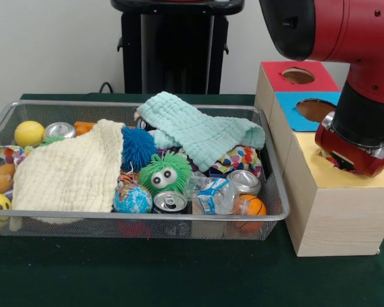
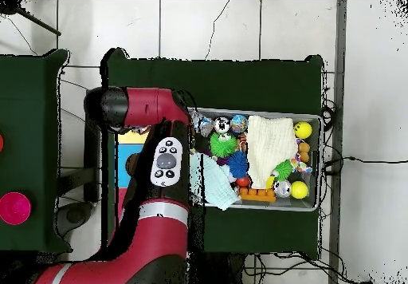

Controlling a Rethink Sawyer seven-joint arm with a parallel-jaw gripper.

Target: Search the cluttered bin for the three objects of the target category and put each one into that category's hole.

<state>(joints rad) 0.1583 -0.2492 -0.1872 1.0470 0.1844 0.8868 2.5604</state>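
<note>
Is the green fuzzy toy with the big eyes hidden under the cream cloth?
No, the green fuzzy toy sits uncovered in the bin's middle, to the right of the cream cloth.

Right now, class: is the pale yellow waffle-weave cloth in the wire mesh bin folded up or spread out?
Spread out: the pale yellow cloth lies draped flat over toys in the bin's left half.

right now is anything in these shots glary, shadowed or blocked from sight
Front view: lighting is even, with small glints on the can tops and only soft shadow under the wire bin; the arm fills the top right corner. Overhead view: the arm hides most of the box, and the bin's contents look tiny.
</note>
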